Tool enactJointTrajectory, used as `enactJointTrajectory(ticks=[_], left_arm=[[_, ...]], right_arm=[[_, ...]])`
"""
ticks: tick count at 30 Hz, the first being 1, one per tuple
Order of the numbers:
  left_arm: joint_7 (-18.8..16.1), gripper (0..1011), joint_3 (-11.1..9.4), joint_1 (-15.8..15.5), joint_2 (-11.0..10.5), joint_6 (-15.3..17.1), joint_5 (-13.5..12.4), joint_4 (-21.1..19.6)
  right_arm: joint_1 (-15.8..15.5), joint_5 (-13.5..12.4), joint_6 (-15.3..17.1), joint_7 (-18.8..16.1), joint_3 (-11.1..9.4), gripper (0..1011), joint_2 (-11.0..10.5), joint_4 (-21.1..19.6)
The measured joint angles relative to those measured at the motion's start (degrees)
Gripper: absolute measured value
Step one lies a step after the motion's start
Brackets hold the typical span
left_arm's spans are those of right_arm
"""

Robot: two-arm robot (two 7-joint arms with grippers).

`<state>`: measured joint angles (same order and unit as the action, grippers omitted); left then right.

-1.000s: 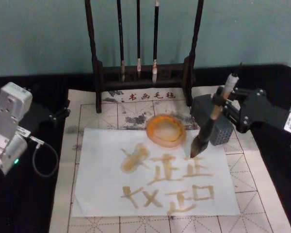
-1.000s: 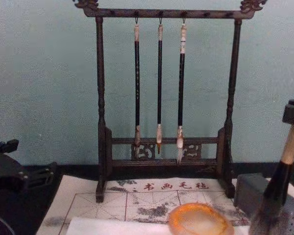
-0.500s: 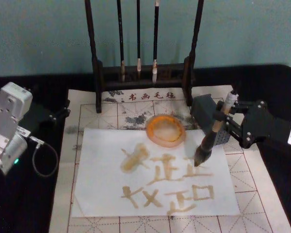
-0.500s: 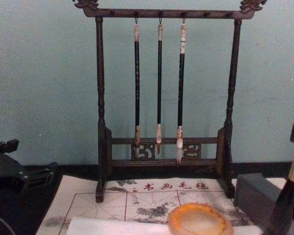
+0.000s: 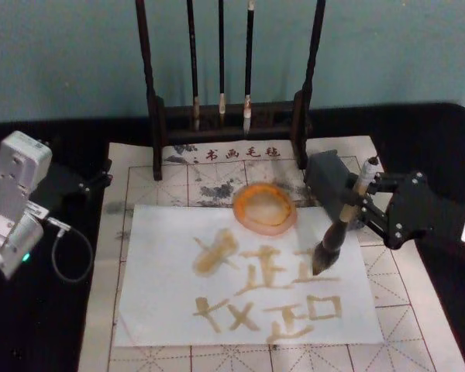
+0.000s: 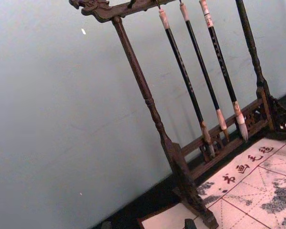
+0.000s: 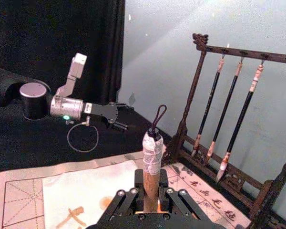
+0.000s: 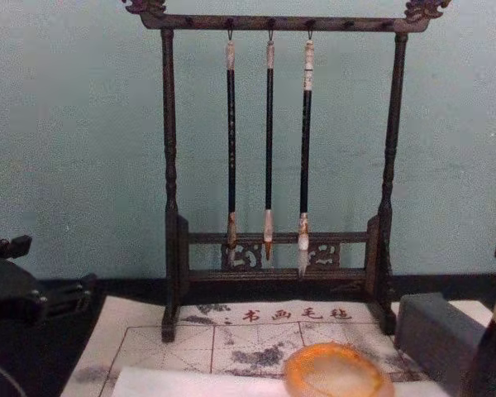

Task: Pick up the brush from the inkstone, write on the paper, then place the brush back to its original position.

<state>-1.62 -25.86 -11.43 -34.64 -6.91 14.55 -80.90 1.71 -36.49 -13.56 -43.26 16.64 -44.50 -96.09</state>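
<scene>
Drawn nearer since the earlier frame, my right gripper (image 5: 364, 204), clamped on the brush (image 5: 335, 234), has its tuft down on the paper (image 5: 159, 271), right side. Left gripper (image 5: 97, 180) parked far left.

The right arm reached in from the right, its black gripper (image 5: 356, 203) clamped on the handle of the brush (image 5: 331, 239), the wrist seemingly tipped a little toward the left. The left arm sat parked at the left side, its gripper (image 5: 99, 180) pointing right.
</scene>
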Motion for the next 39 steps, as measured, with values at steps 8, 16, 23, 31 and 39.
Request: enactJointTrajectory(ticks=[8,16,23,31,39], left_arm=[[0.0,1001,0.0,0.0,0.0,0.0,0.0,0.0],[0.0,1001,0.0,0.0,0.0,0.0,0.0,0.0],[0.0,1001,0.0,0.0,0.0,0.0,0.0,0.0],[0.0,1001,0.0,0.0,0.0,0.0,0.0,0.0],[0.0,1001,0.0,0.0,0.0,0.0,0.0,0.0]], right_arm=[[-0.5,0.4,0.0,-0.3,-0.4,197,0.2,-0.2],[-0.9,1.0,-0.2,-0.5,-0.7,197,0.1,-0.3],[-1.1,1.5,-0.2,-0.6,-0.6,197,0.2,-0.3],[-1.5,1.6,-0.2,-1.1,-0.5,197,-0.1,-0.6],[-2.3,1.5,-0.1,-1.4,-0.5,197,-0.7,-1.2]])
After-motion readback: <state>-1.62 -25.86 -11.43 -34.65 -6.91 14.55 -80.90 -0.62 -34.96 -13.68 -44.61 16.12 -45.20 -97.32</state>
